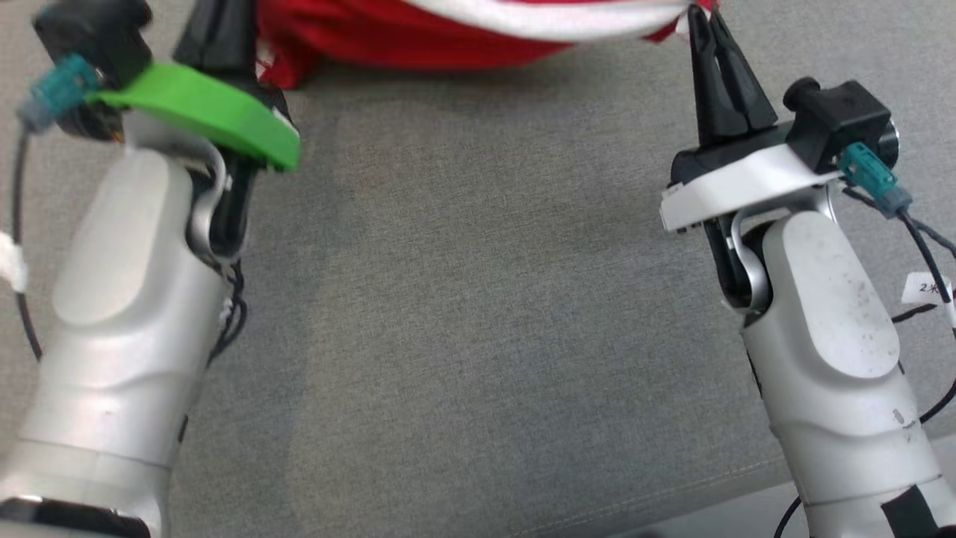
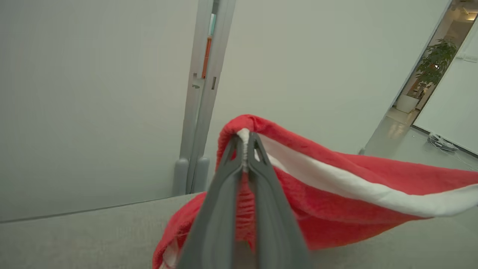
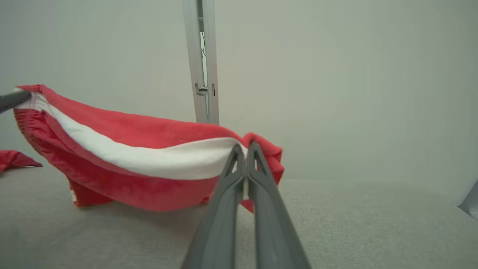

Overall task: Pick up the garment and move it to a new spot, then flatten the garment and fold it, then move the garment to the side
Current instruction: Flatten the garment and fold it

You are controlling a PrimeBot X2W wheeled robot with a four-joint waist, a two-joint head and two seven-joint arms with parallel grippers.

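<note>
Left gripper (image 2: pixel 245 141): at bottom centre of the left wrist view. Its two long dark fingers are pressed together on one corner of the red fleece garment with a broad white band (image 2: pixel 336 175), pinching the cloth at the tips where the band ends. In the head view this gripper (image 1: pixel 218 33) sits at the upper left, blurred, beside a bright green plastic bracket (image 1: pixel 202 112).

Garment: in the head view it runs along the top edge of the frame (image 1: pixel 448 30), strung between the two grippers. In the right wrist view it occupies the left half (image 3: pixel 130 138). Its upper edge is raised, its middle sags, and its lower red part touches the grey woven fabric surface (image 3: pixel 336 224).

Right gripper (image 1: pixel 703 19): at the upper right of the head view, fingers together with the tips at the garment's edge. In the right wrist view (image 3: pixel 245 148) it is clamped on the other end of the white band.

Background: pale wall panels joined by a grey upright post (image 3: pixel 201 59).
</note>
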